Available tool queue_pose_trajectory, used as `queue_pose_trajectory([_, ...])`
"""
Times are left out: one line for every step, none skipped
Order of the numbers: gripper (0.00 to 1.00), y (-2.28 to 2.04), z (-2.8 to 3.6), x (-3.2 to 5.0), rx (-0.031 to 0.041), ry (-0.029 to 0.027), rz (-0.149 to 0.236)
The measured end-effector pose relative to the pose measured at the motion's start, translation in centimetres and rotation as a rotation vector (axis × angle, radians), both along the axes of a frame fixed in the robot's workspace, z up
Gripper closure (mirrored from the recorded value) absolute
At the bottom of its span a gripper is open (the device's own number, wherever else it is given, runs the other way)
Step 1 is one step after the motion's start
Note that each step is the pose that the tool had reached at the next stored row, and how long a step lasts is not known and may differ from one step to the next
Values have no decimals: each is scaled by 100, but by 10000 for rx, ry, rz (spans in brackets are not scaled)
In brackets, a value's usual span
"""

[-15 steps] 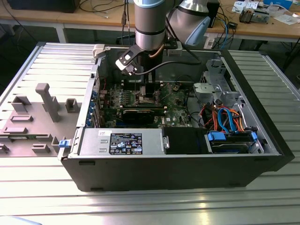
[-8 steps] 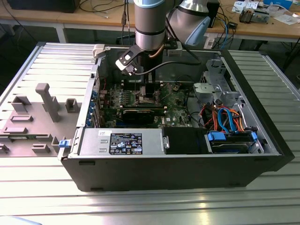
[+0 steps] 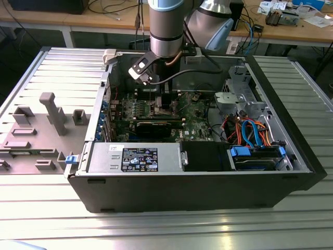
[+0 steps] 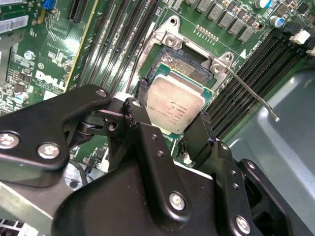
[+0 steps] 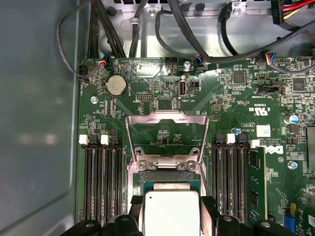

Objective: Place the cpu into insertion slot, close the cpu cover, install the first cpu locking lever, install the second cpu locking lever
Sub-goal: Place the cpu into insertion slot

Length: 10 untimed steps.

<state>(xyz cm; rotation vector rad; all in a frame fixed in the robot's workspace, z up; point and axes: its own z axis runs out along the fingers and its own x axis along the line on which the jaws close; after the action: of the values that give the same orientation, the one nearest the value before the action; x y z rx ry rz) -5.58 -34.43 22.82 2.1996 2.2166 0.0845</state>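
Pointing straight down, arm (image 3: 166, 26); gripper (image 4: 171, 114) pinches cpu (image 4: 176, 101) flat, metal top up, probably just above insertion slot (image 4: 191, 66); cpu cover (image 5: 165, 117) open beyond it.

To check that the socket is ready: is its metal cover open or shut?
Open. The cover is swung away from the socket, whose contacts show beside the chip.

cpu (image 4: 175, 104) between fingers (image 4: 199, 135), over insertion slot (image 4: 189, 66)
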Motion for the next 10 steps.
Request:
queue_pose_trajectory([46, 1, -16, 0, 0, 0, 0])
queue_pose_trajectory([46, 1, -38, 0, 0, 0, 0])
queue_pose_trajectory([46, 1, -57, 0, 0, 0, 0])
queue_pose_trajectory([46, 1, -70, 0, -1, 0, 0])
queue_pose_trajectory([46, 1, -86, 0, 0, 0, 0])
queue_pose_trajectory([46, 1, -100, -1, -1, 1, -1])
queue_pose_trajectory([46, 1, -112, 0, -1, 1, 0])
queue_pose_trajectory([46, 1, -128, 0, -1, 1, 0])
queue_pose_trajectory([46, 1, -149, 0, -1, 1, 0])
queue_pose_trajectory([46, 1, -172, -2, 1, 0, -1])
